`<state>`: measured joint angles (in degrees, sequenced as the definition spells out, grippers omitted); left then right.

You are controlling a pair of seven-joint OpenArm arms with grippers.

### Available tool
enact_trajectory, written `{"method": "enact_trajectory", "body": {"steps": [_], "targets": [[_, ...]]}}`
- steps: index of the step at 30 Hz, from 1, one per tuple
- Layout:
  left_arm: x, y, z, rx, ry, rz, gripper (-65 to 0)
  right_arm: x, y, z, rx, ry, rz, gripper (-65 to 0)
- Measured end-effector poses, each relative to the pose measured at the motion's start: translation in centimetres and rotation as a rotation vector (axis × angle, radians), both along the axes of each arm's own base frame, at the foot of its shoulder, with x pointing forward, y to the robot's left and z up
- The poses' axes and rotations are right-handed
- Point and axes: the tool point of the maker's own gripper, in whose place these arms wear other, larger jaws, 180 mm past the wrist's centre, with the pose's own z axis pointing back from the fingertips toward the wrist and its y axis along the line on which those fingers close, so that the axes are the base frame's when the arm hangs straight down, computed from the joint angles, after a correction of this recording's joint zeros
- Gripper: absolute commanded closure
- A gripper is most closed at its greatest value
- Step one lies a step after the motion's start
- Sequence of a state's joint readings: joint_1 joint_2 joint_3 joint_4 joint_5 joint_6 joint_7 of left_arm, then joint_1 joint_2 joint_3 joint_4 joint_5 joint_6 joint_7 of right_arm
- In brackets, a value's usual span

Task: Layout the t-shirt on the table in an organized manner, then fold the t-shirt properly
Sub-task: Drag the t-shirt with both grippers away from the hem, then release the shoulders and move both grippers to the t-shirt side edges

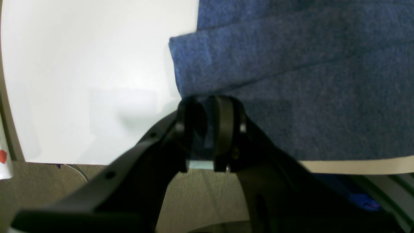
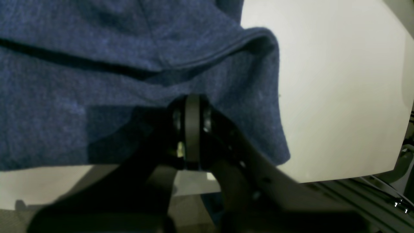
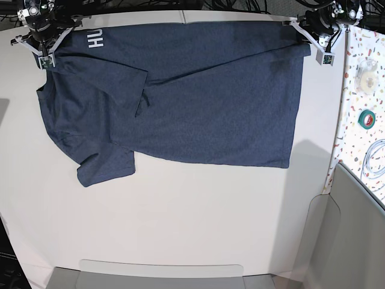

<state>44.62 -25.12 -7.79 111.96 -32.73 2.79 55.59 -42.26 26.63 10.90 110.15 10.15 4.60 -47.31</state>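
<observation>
The dark navy t-shirt (image 3: 210,102) lies across the far half of the white table (image 3: 198,217), plain side mostly up, with white letters (image 3: 96,40) showing at its far left. One sleeve (image 3: 105,165) points toward the near left. My left gripper (image 3: 305,27) is at the shirt's far right corner; in the left wrist view the gripper (image 1: 207,106) is closed at the cloth's edge (image 1: 307,97). My right gripper (image 3: 43,48) is at the far left corner; in the right wrist view the gripper (image 2: 192,103) is shut on the fabric (image 2: 81,81).
A speckled strip (image 3: 361,36) runs down the right side with a green tape roll (image 3: 367,117), a white roll (image 3: 367,71) and a coiled cable (image 3: 373,156). A grey panel (image 3: 355,241) stands at the near right. Bare tabletop lies in front of the shirt.
</observation>
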Motion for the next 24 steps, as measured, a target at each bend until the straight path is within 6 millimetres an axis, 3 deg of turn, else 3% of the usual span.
{"method": "enact_trajectory", "body": {"steps": [16, 24], "targets": [[-0.2, 0.4, 0.8, 0.005, 0.024, 0.017, -10.0, 0.0, -0.5, 0.4, 0.018, -0.008, -0.041, 0.0], [1.3, 0.9, 1.6, 0.015, -0.007, 0.031, -13.7, -0.1, -0.2, 1.0, 0.016, 0.016, -0.034, 0.0]]}}
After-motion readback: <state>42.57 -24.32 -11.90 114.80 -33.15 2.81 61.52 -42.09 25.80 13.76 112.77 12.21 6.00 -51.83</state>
